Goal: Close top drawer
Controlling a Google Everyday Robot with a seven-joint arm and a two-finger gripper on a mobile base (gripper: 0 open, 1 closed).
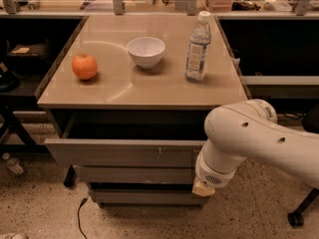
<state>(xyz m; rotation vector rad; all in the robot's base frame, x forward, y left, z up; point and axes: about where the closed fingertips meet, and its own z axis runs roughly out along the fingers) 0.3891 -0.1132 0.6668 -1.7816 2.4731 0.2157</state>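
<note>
Contact is what we are lining up: top drawer [124, 152] is jutting out beneath the bench [149, 91]; end effector [202, 187], open or closed we cannot tell, is hanging below its right end, needing a square push.

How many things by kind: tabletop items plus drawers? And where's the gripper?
orange: 1
white bowl: 1
water bottle: 1
drawers: 3 (top drawer pulled out, middle drawer, bottom drawer)
Total: 6
The gripper sits low at the drawers' right end, below the top drawer's front.
</note>
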